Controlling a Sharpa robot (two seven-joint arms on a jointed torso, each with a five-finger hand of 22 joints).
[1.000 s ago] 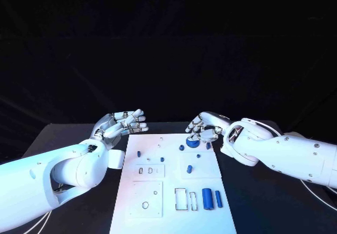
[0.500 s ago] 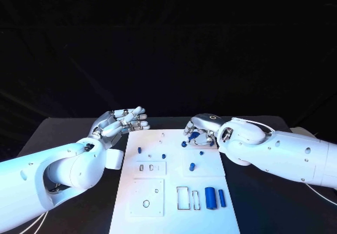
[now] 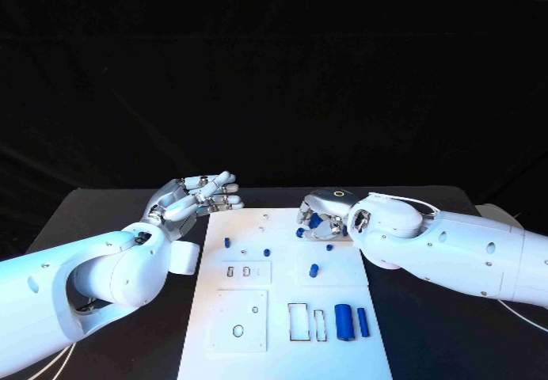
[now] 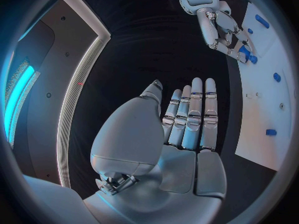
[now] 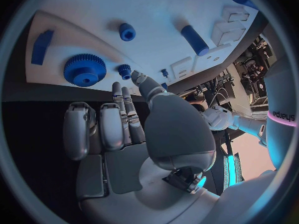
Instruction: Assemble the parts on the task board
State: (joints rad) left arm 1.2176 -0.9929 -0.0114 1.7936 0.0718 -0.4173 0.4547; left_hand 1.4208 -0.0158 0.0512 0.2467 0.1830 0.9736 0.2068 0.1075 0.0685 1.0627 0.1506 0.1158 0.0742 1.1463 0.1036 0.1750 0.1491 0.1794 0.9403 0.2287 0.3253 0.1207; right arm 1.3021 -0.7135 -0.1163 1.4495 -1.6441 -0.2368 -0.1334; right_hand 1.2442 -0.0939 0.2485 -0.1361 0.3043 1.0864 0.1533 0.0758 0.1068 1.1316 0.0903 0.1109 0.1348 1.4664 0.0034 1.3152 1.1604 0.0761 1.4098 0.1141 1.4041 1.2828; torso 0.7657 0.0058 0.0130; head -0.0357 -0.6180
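Head view: white board (image 3: pixel 286 332) lies mid worktop (image 3: pixel 80 214), long axis running away from the robot. Left robot hand (image 3: pixel 192 199) hovers just off the board's far left corner, above the worktop, fingers side by side, nothing in it. Right robot hand (image 3: pixel 322 214) is over the board's far right part, fingers curled down close around a small blue part (image 3: pixel 314 222); whether it actually grips the part can't be told here. Other blue parts on the board: small peg (image 3: pixel 227 243) at left, another (image 3: pixel 266 253) near the middle, short cylinder (image 3: pixel 313 271) on the right plate, big cylinder (image 3: pixel 344 321) and thin bar (image 3: pixel 362 321) side by side at the near right, beside two empty rectangular slots (image 3: pixel 296 321).

Left wrist view: left robot hand's palm (image 4: pixel 187 169) faces the camera w/ fingers (image 4: pixel 196 109) straight, side by side, empty. Beyond it the right robot hand (image 4: pixel 227 32) reaches down to the board's edge (image 4: pixel 249 129), fingertips at a blue part (image 4: pixel 244 52).

Right wrist view: right robot hand (image 5: pixel 124 134) has fingers part-extended toward the board (image 5: pixel 174 15), thumb across, no part plainly held. Blue gear (image 5: pixel 83 69) lies flat on the board beyond the fingertips, small pinion (image 5: pixel 125 70) beside it, block (image 5: pixel 42 47) near the board's edge, ring (image 5: pixel 127 32) and a cylinder (image 5: pixel 194 40) further on.
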